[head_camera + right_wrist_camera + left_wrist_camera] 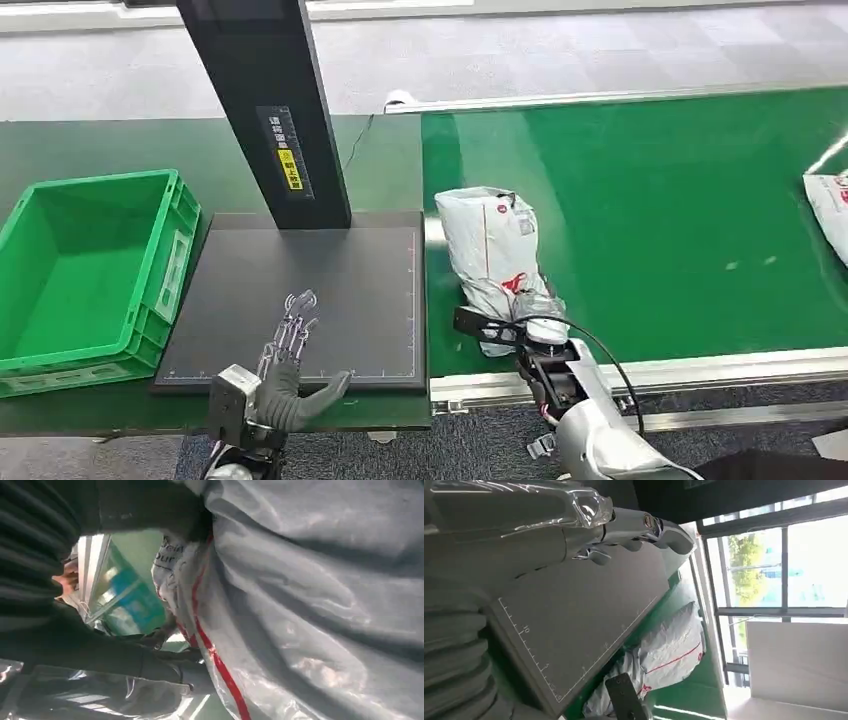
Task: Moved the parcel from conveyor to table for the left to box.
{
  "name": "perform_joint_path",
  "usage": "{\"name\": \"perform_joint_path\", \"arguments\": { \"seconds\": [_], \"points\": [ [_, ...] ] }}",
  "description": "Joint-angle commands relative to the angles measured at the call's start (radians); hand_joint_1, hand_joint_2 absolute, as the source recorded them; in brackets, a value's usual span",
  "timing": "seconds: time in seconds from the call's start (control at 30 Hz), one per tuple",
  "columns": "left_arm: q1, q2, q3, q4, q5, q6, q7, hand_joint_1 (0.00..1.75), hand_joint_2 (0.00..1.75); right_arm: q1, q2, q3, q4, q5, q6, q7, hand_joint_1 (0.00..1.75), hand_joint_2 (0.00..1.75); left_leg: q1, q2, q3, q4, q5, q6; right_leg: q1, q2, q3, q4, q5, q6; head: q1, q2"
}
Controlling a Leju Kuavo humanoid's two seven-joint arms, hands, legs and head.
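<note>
We see the parcel (497,262), a crumpled grey plastic mailer with red print and a red stripe, lying on the green conveyor (660,220) at its near left corner. Our right hand (528,322) sits at the parcel's near end, pressed against the wrinkled film; whether the fingers have closed on it we cannot tell. Our left hand (291,345) hovers, fingers outstretched and apart, holding nothing, over the dark table pad (350,300). The pad's far half lies bare ahead of those fingers. The green box (90,270) sits left of that hand.
</note>
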State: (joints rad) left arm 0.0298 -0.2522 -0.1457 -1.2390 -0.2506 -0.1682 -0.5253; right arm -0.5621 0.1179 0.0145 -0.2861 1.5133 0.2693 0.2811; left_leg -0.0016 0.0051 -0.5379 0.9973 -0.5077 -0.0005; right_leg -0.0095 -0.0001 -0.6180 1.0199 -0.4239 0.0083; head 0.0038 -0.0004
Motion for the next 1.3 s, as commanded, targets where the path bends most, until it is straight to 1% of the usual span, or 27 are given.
{"name": "perform_joint_path", "arguments": {
  "seconds": [0.03,0.1,0.13,0.23,0.3,0.43,0.5,0.53,0.57,0.6,0.63,0.67,0.7,0.73,0.8,0.83,0.87,0.93,0.97,1.03,1.13,1.27,1.3],
  "points": [
    [-0.006,0.021,-0.005,0.049,-0.001,-0.001,0.002,0.0,1.75,0.085,0.014,0.015,0.067,-0.002,-0.015,-0.021,1.75,1.75,0.001,-0.002,0.002,-0.001,0.0,-0.001,0.001,-0.002,0.003,-0.002,0.0,-0.001,0.0,0.0],
    [-0.005,0.021,-0.005,0.046,-0.001,0.0,0.002,0.0,1.75,0.086,0.016,0.014,0.067,-0.006,-0.043,-0.036,1.75,1.75,0.002,-0.005,0.0,-0.005,0.003,-0.002,0.002,-0.005,0.003,-0.006,0.002,-0.001,0.0,0.0],
    [-0.006,0.021,-0.005,0.046,-0.001,0.0,0.002,0.0,1.75,0.084,0.017,0.014,0.066,-0.006,-0.044,-0.036,1.75,1.75,0.002,-0.002,0.003,-0.002,0.0,-0.001,0.002,-0.002,0.005,-0.002,-0.001,-0.001,0.0,0.0],
    [-0.003,0.023,-0.003,0.046,-0.002,0.0,0.002,0.0,1.75,0.085,0.019,0.01,0.061,-0.01,-0.081,-0.047,1.75,1.75,0.002,-0.003,0.001,-0.003,0.001,-0.002,0.002,-0.003,0.003,-0.004,0.0,-0.001,0.0,0.0],
    [0.007,0.024,0.0,0.039,0.001,-0.002,-0.003,0.0,1.75,0.079,0.025,-0.006,0.054,-0.029,-0.169,-0.084,1.75,1.75,0.002,-0.002,0.002,-0.002,0.0,-0.002,0.002,-0.002,0.004,-0.002,-0.001,-0.001,0.0,0.0],
    [0.01,0.024,0.0,0.04,0.001,-0.002,-0.003,0.0,1.75,0.07,0.027,-0.005,0.055,-0.028,-0.168,-0.081,1.75,1.75,0.002,-0.001,-0.001,-0.002,0.001,-0.002,0.002,0.0,0.001,-0.002,0.0,-0.001,0.0,0.0],
    [0.017,0.024,0.004,0.03,0.001,-0.001,-0.004,0.0,1.75,0.061,0.035,-0.04,0.048,-0.07,-0.293,-0.158,1.75,1.75,0.002,0.0,0.001,-0.001,-0.001,-0.002,0.001,0.0,0.002,-0.001,-0.001,-0.001,0.0,0.0],
    [0.026,0.024,0.008,0.021,-0.001,-0.002,-0.006,0.0,1.75,0.048,0.042,-0.067,0.04,-0.106,-0.389,-0.215,1.75,1.75,0.002,-0.002,-0.003,-0.004,0.002,-0.003,0.002,-0.002,-0.001,-0.004,0.001,-0.002,0.0,0.0],
    [0.032,0.024,0.011,0.015,-0.003,-0.003,-0.009,0.0,1.75,0.034,0.048,-0.09,0.033,-0.136,-0.438,-0.255,1.75,1.75,0.002,0.001,0.0,-0.001,-0.001,-0.002,0.001,0.0,0.001,-0.001,-0.001,-0.001,0.0,0.0],
    [0.045,0.022,0.016,0.003,-0.009,-0.006,-0.015,0.0,1.75,0.012,0.057,-0.145,0.009,-0.215,-0.565,-0.355,1.75,1.75,0.002,0.001,-0.001,-0.001,0.0,-0.002,0.001,0.001,-0.001,-0.001,0.0,-0.001,0.0,0.0],
    [0.052,0.021,0.019,-0.003,-0.013,-0.008,-0.019,0.0,1.75,-0.005,0.061,-0.183,-0.01,-0.276,-0.638,-0.425,1.75,1.75,0.001,0.003,-0.001,0.0,-0.001,-0.002,0.001,0.003,-0.001,0.0,0.0,-0.001,0.0,0.0],
    [0.057,0.022,0.018,-0.004,-0.017,-0.01,-0.023,0.0,1.75,-0.017,0.063,-0.221,-0.038,-0.338,-0.703,-0.503,1.75,1.75,0.001,0.006,-0.004,0.0,0.0,-0.002,0.0,0.006,-0.005,0.001,0.001,-0.001,0.0,0.0],
    [0.059,0.02,0.017,0.0,-0.021,-0.012,-0.028,0.0,1.75,-0.033,0.064,-0.258,-0.059,-0.421,-0.753,-0.592,1.75,1.75,0.001,0.006,-0.007,0.0,-0.001,-0.002,0.0,0.005,-0.007,0.002,0.001,-0.002,0.0,0.0],
    [0.057,0.019,0.016,0.005,-0.024,-0.012,-0.033,0.0,1.75,-0.051,0.059,-0.274,-0.079,-0.475,-0.76,-0.643,1.75,1.75,0.0,0.004,-0.009,0.001,0.0,-0.001,0.0,0.004,-0.009,0.002,0.001,-0.002,0.0,0.0],
    [0.055,0.019,0.015,0.009,-0.025,-0.011,-0.034,0.0,1.75,-0.055,0.055,-0.274,-0.085,-0.48,-0.746,-0.639,1.75,1.75,0.001,0.001,-0.013,0.0,0.002,-0.001,0.0,0.001,-0.012,0.001,0.001,-0.002,0.0,0.0],
    [0.05,0.018,0.015,0.016,-0.026,-0.01,-0.036,0.0,1.75,-0.046,0.055,-0.267,-0.094,-0.484,-0.746,-0.637,1.75,1.75,0.001,-0.001,-0.012,0.0,0.003,-0.001,0.0,-0.001,-0.011,0.001,0.001,-0.001,0.0,0.0],
    [0.048,0.018,0.014,0.019,-0.026,-0.01,-0.038,0.0,1.75,-0.04,0.066,-0.299,-0.121,-0.559,-0.79,-0.725,1.75,1.75,0.001,-0.002,-0.012,-0.001,0.003,-0.001,0.0,-0.002,-0.011,0.0,0.001,-0.001,0.0,0.0],
    [0.041,0.016,0.01,0.032,-0.028,-0.004,-0.047,0.0,1.75,-0.057,0.072,-0.331,-0.167,-0.737,-0.808,-0.892,1.75,1.75,0.001,-0.001,-0.011,0.0,0.003,-0.001,0.0,-0.001,-0.011,0.001,0.001,-0.001,0.0,0.0],
    [0.038,0.015,0.008,0.039,-0.029,0.0,-0.051,0.0,1.75,-0.059,0.072,-0.326,-0.2,-0.779,-0.801,-0.919,1.75,1.75,0.001,0.0,-0.012,0.0,0.003,-0.001,0.0,0.0,-0.012,0.001,0.001,-0.001,0.0,0.0],
    [0.035,0.014,0.003,0.048,-0.03,0.015,-0.059,0.0,1.75,-0.04,0.081,-0.291,-0.324,-0.907,-0.785,-0.971,1.75,1.75,0.001,0.001,-0.013,-0.001,0.003,-0.002,0.0,0.001,-0.013,0.0,0.002,-0.002,0.0,0.0],
    [0.04,0.013,0.0,0.047,-0.03,0.026,-0.062,0.0,1.75,-0.02,0.088,-0.22,-0.451,-0.998,-0.778,-0.965,1.75,1.75,0.001,-0.003,-0.016,0.0,0.003,-0.001,-0.001,-0.003,-0.015,0.001,0.001,-0.001,0.0,0.0],
    [0.041,0.013,-0.001,0.046,-0.03,0.026,-0.062,0.0,1.75,-0.018,0.089,-0.207,-0.456,-1.003,-0.784,-0.956,1.75,1.75,0.001,-0.001,-0.015,0.0,0.003,-0.002,0.0,-0.001,-0.014,0.0,0.001,-0.001,0.0,0.0],
    [0.041,0.013,-0.002,0.045,-0.03,0.026,-0.062,0.0,1.75,-0.017,0.087,-0.203,-0.452,-1.008,-0.788,-0.957,1.75,1.75,0.001,-0.003,-0.015,0.0,0.003,-0.001,0.0,-0.002,-0.014,0.001,0.001,-0.001,0.0,0.0]
  ]
}}
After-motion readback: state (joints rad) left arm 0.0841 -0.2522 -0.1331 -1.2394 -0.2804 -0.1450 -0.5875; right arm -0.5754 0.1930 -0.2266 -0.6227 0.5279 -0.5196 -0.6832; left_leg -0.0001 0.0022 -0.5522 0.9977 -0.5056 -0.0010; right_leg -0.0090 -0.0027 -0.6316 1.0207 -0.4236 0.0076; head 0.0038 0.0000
